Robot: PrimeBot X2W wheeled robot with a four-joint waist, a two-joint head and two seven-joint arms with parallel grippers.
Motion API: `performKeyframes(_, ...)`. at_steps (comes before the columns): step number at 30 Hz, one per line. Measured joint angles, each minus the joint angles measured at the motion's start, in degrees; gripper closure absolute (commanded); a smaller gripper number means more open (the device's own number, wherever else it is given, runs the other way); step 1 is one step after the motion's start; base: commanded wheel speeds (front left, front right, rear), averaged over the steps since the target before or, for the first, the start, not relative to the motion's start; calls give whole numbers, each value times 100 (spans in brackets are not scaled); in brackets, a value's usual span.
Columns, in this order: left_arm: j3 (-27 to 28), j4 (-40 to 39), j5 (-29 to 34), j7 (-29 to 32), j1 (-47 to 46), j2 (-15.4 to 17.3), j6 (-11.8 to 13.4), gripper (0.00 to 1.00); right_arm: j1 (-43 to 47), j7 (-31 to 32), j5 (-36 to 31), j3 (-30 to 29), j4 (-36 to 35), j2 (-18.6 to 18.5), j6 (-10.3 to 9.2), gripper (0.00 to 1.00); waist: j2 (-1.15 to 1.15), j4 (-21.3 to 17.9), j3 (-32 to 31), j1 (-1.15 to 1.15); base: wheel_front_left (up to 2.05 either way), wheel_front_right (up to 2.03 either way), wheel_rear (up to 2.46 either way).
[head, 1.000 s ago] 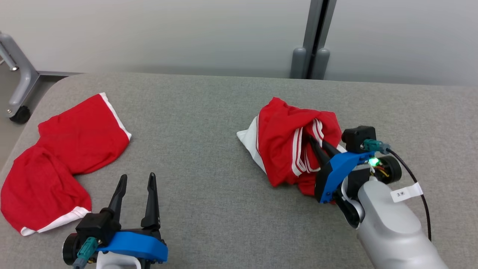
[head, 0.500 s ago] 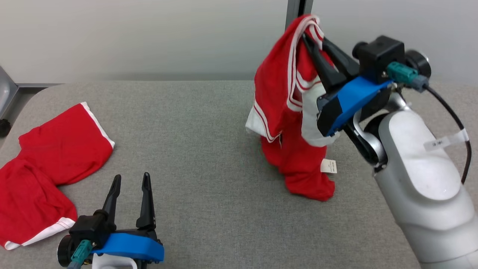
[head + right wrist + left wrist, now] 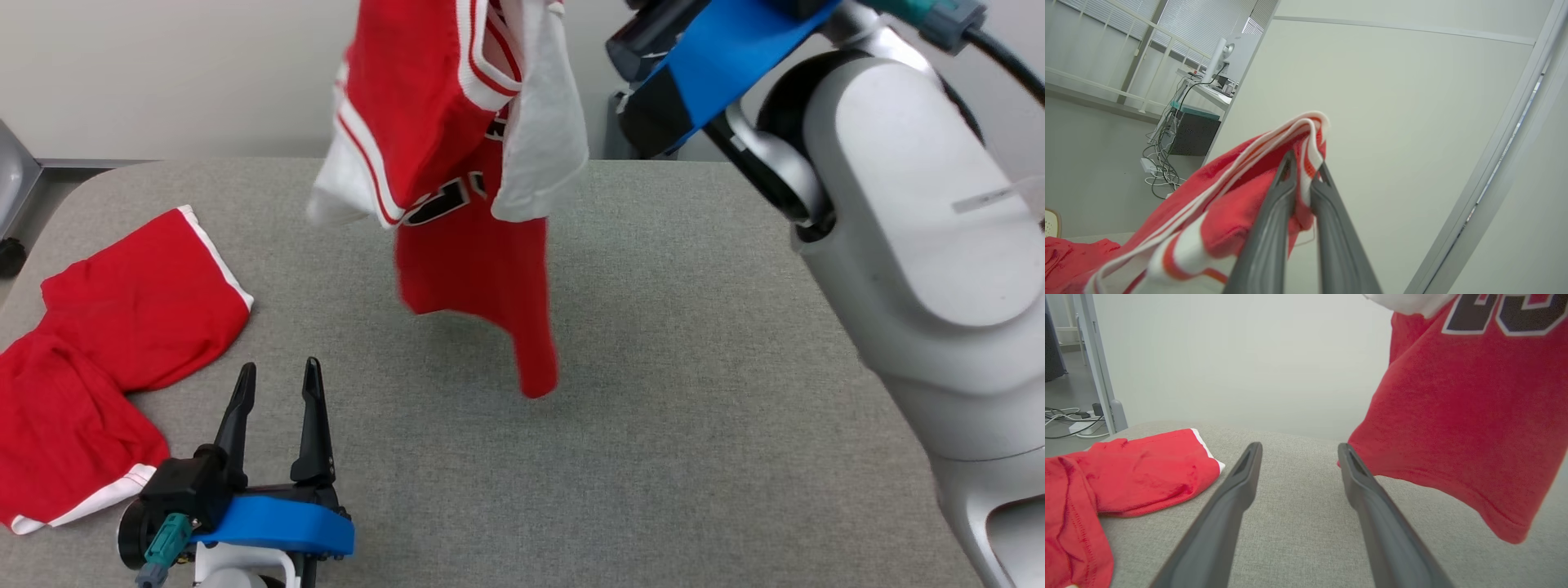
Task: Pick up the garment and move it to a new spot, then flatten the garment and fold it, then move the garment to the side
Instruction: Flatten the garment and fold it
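Note:
The garment (image 3: 465, 245) is a red jersey with white trim and dark numerals, hanging in the air over the middle of the grey table (image 3: 694, 367). Its lowest corner hangs close above the table. In the right wrist view my right gripper (image 3: 1305, 163) is shut on a bunched red-and-white striped edge of the garment (image 3: 1229, 212). The right arm's blue mount (image 3: 710, 57) is at the top of the head view. My left gripper (image 3: 277, 369) stands open near the table's front left with nothing between its fingers. The garment's hem (image 3: 1466, 428) hangs ahead and to the right of the left gripper (image 3: 1299, 448).
A second red piece of clothing with a white hem (image 3: 122, 327) lies crumpled at the table's left edge, left of my left gripper (image 3: 1126, 469). A pale wall runs behind the table, and a grey metal frame (image 3: 12, 180) stands off its far left corner.
My right gripper has lifted the garment off the table's right side and carried it up and to the left; it now hangs unfurled. The left gripper has stayed put. The camera shifted slightly.

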Motion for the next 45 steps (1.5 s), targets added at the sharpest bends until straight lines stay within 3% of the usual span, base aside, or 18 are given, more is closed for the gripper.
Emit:
performKeyframes(5,9,-59,1,0,37,-5,0,0,326,114,60,-336,154,-357,0,100,0,-26,68,0,0,0,0)
performKeyframes(10,-22,-62,30,0,-17,-13,-4,0,1076,121,-59,-779,860,-745,0,100,0,-44,224,0,0,0,0)
performKeyframes(23,-459,-66,35,0,-478,-20,-74,0,1326,-1001,-1115,-2097,3241,-1252,0,100,0,515,784,0,0,0,0)
performKeyframes(25,-494,-65,24,0,-509,-19,-75,0,1304,-1024,-1214,-2276,3520,-1226,0,0,0,604,851,1,0,0,0)
performKeyframes(31,-438,-11,45,0,-484,-20,-76,0,1336,-822,-1595,-2348,4088,-1151,0,0,0,642,759,1,0,0,0)
performKeyframes(38,-339,55,54,0,-231,-21,-76,0,1839,-46,-1366,-2026,4247,-861,0,0,0,379,368,1,0,0,0)
performKeyframes(45,-224,-10,55,0,-94,-20,-74,0,2812,82,-820,-1123,3052,-815,0,0,0,-28,101,0,0,0,0)
